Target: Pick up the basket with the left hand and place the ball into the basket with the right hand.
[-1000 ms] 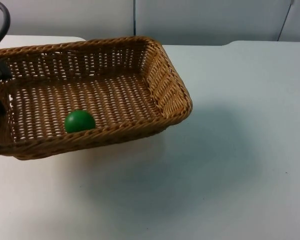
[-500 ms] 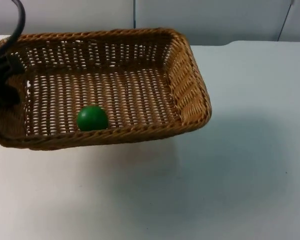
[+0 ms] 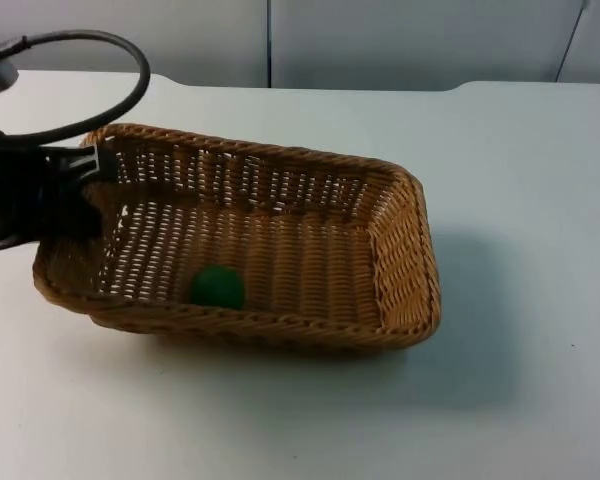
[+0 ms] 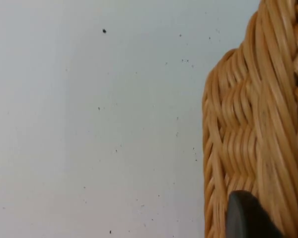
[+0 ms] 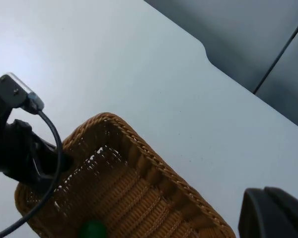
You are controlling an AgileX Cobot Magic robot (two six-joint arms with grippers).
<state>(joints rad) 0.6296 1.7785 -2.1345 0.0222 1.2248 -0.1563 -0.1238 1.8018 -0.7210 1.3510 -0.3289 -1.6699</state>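
The basket [image 3: 250, 240] sits low over the white table [image 3: 520, 200], and the green ball [image 3: 217, 286] lies inside it, near the front wall. So the ball is already in the basket.

The left gripper [image 3: 65, 195] is at the basket's short end on the left side, and its fingers are clamped on the rim there. From the left wrist, one black fingertip [image 4: 248, 215] presses right against the woven wall [image 4: 258, 124]. The basket looks tilted, with the held end a bit higher than the far end.

I think the step now is setting the basket down. To do it well, the left arm should lower it slowly and keep it level, so the ball does not roll around or hop out. It should let go only when the bottom is flat on the table.

The right gripper [image 5: 275, 213] hangs high above the table, off to the side, and it waits. Its fingers are together.

The table has tiny dark specks on it. Behind it stands a grey wall [image 3: 410, 40] with thin dark lines between its panels.
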